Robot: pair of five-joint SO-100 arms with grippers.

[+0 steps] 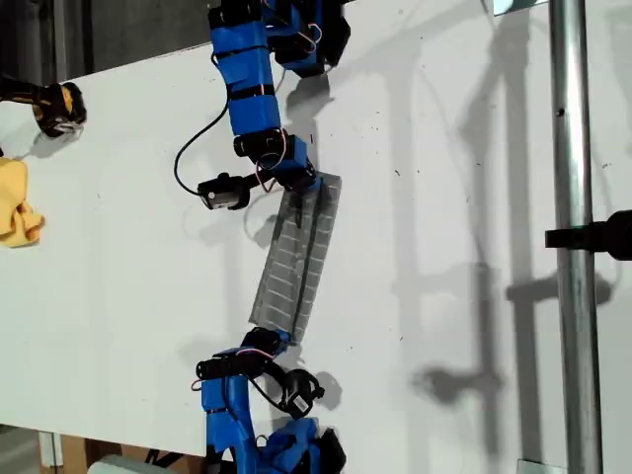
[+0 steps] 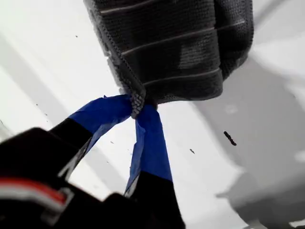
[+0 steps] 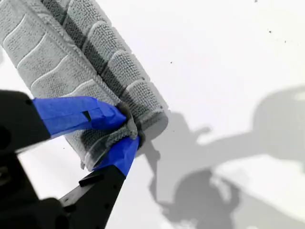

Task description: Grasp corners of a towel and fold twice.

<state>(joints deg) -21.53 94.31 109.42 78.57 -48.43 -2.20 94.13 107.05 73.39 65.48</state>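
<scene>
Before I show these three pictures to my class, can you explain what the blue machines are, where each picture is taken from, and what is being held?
These are two small blue robot arms at a white table. One picture looks down from a camera off the arms; the other two come from cameras riding on each arm. Between the arms stretches a grey striped towel, folded into a narrow strip. My first gripper pinches one end, my second gripper the other; their fingers wear blue tape. A yellow cloth lies at the exterior view's left edge.

A grey towel with thin white stripes is seen; blue tape covers the fingertips; a yellow cloth lies on the white table.
</scene>
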